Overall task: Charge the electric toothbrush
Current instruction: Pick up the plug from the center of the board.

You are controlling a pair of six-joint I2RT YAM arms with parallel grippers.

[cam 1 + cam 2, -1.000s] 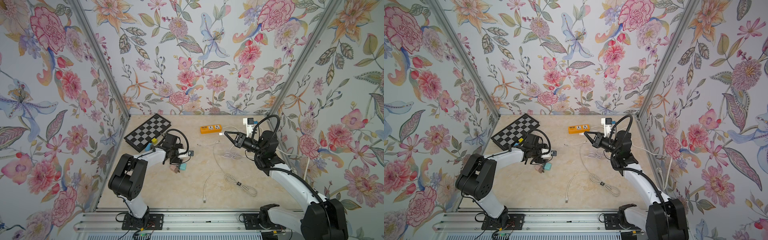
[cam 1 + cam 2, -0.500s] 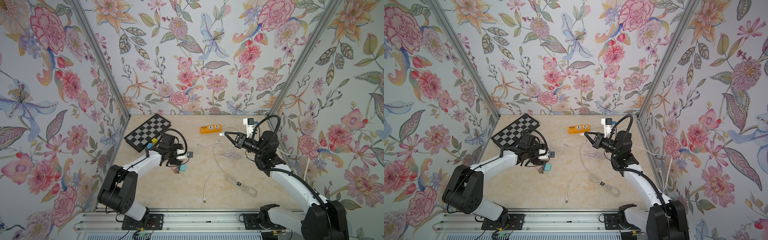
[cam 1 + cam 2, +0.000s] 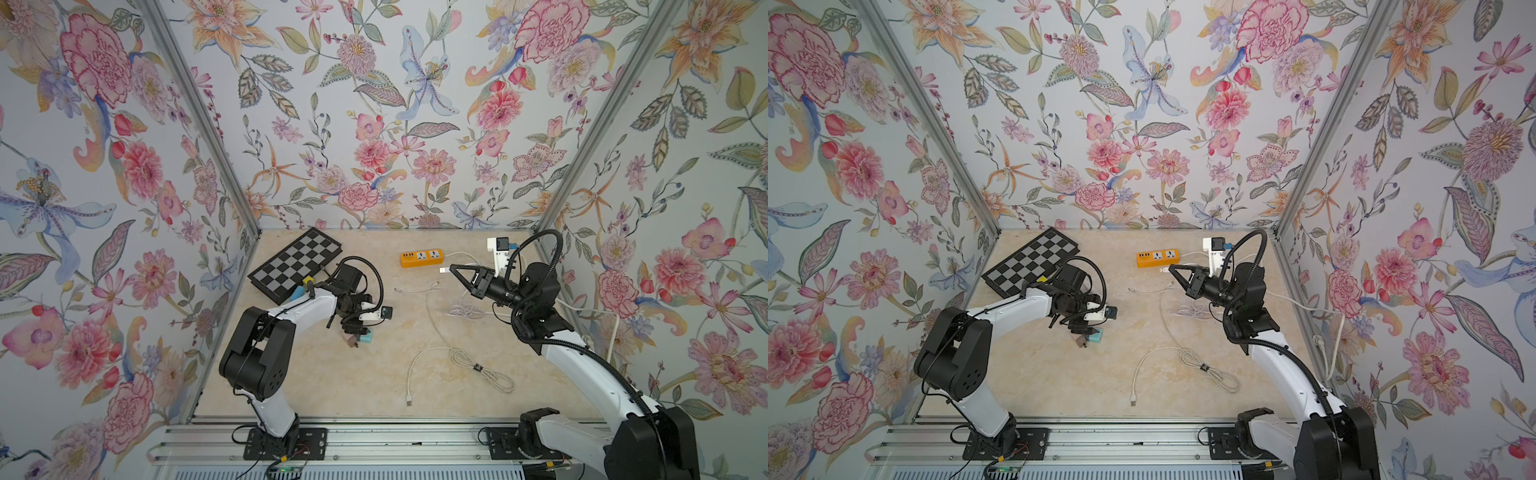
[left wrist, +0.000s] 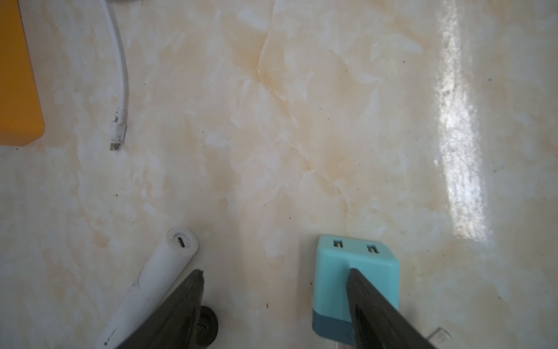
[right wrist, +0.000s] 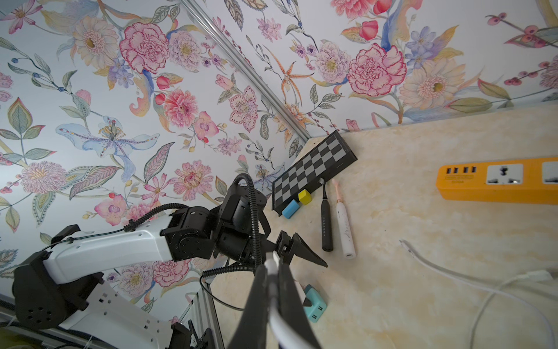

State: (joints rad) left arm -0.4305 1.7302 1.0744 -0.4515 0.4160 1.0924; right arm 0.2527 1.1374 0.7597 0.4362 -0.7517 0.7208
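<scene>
meanwhile left arm (image 3: 299, 309) resettles, left claw (image 4: 274, 272) open beside white toothbrush (image 4: 169, 266); right claw (image 3: 453, 267) grips cable plug (image 3: 442, 270), nothing connected.

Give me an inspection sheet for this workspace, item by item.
Surface: beige marble tabletop, shiny.
Job's things: white toothbrush and black toothbrush lie side by side; teal USB adapter close by; orange power strip towards the back.
Clutter: chessboard, yellow block, blue block.
End effectors: left end effector open, above the white toothbrush and adapter; right end effector shut on white USB cable near its plug.
Cables: tied white cable loose on the tabletop; unplugged cable end near the strip.
Surroundings: floral walls on three sides.
</scene>
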